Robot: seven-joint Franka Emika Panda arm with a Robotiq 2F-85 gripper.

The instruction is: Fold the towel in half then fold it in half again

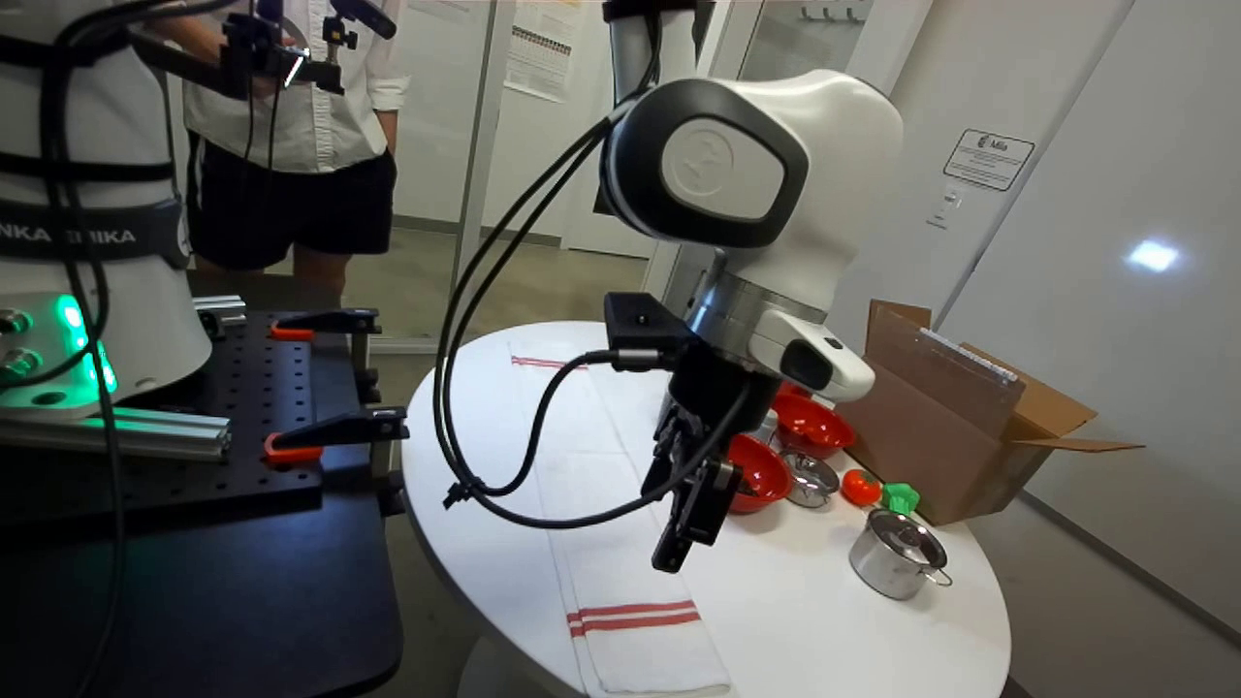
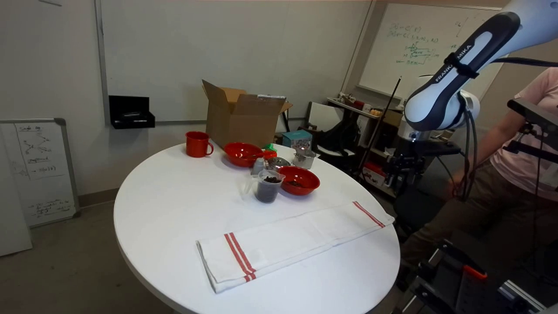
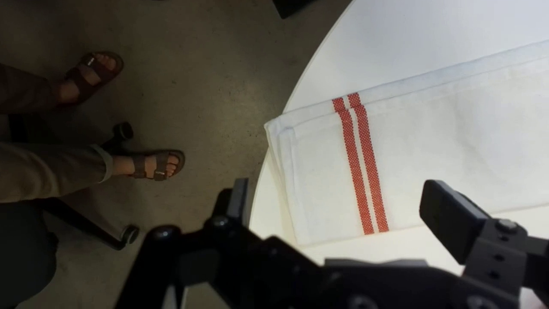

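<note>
"Beginning in an exterior view: where does the towel (image 2: pixel 301 237) lie?"

"Flat across the table (image 2: pixel 170 209), red stripes (image 2: pixel 242 252) near both ends. Layers show along its edge, so I'd guess it's already doubled lengthwise — the end-to-end fold remains."

"Anything to steer round?"

"The nearer red bowl (image 2: pixel 311 185), near the long side. Carry straight down the towel's length."

"And the wrist view?"

"The claw (image 3: pixel 336 193) has its fingers (image 3: pixel 450 221) wide apart, holding nothing, clear of the towel near the striped end by the table's rim."

"So how would you grip?"

"Lower until one finger clears the short edge and the other presses the towel, then squeeze slowly. Take every layer — the bottom one could easily stay behind."

"Then?"

"In an exterior view, a cable (image 1: pixel 567 524) loops in front of the towel; I can't tell whether it touches. I'd lift enough that it doesn't drag, lay the gripped end level with the far end (image 1: pixel 533 362), and only then let go."
</note>
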